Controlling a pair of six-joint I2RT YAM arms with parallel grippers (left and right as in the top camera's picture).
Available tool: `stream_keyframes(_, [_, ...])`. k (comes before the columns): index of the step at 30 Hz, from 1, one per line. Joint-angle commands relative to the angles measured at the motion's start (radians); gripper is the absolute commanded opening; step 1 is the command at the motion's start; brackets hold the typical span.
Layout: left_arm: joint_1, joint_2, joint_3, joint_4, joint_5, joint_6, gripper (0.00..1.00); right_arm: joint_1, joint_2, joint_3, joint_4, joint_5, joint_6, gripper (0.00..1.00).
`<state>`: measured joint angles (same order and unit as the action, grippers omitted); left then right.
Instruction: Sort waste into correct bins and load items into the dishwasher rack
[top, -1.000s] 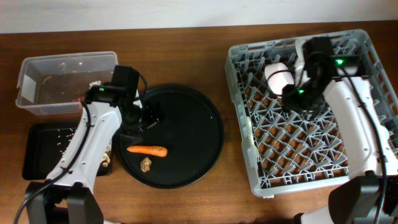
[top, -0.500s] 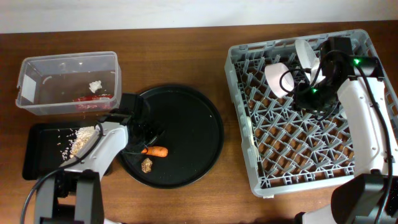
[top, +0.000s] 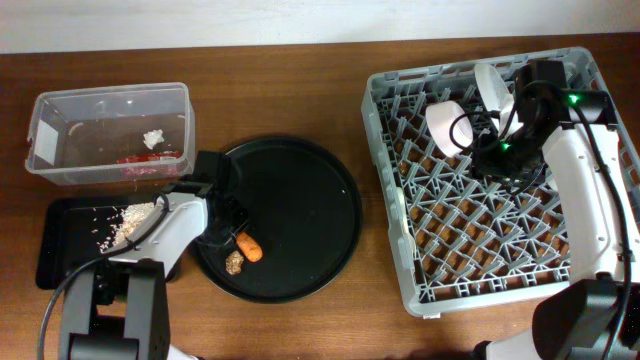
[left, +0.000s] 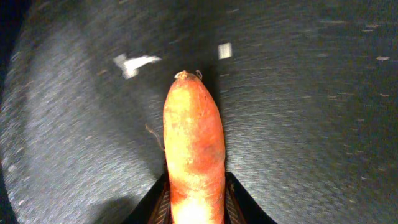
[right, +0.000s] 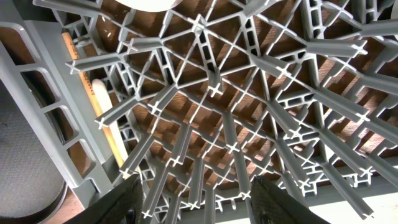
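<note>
Brown wooden desk (top: 290, 85), seen from above. An orange carrot (top: 250, 247) lies on the left part of a large round black tray (top: 320, 200), with a small brown lump (top: 234, 262) just beside it. The left end effector (top: 233, 233) pinches the carrot's thin end; in the wrist view its dark fingers (left: 233, 196) press against both sides. Left of the tray sit a shallow black tray (top: 55, 265) holding beige scraps (top: 125, 222) and a clear tub (top: 40, 110) holding a red wrapper (top: 140, 160) and a white tissue (top: 153, 138). Far right, the grey dishwasher rack (top: 420, 290) holds a whitish cup (top: 447, 125). The right end effector (right: 198, 196) hovers above the rack, fingers spread and holding nothing.
</note>
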<state>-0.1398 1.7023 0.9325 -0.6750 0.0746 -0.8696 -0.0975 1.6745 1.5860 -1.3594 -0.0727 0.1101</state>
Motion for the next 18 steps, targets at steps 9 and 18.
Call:
stream_keyframes(9, [0.2, -0.12, 0.261, -0.163, 0.006, 0.274, 0.19, -0.002, -0.004, 0.012, -0.003, -0.006, 0.01, 0.59])
stream_keyframes(18, [0.615, -0.1, 0.259, -0.203, -0.128, 0.315, 0.19, -0.002, -0.004, 0.012, -0.005, -0.006, 0.01, 0.59])
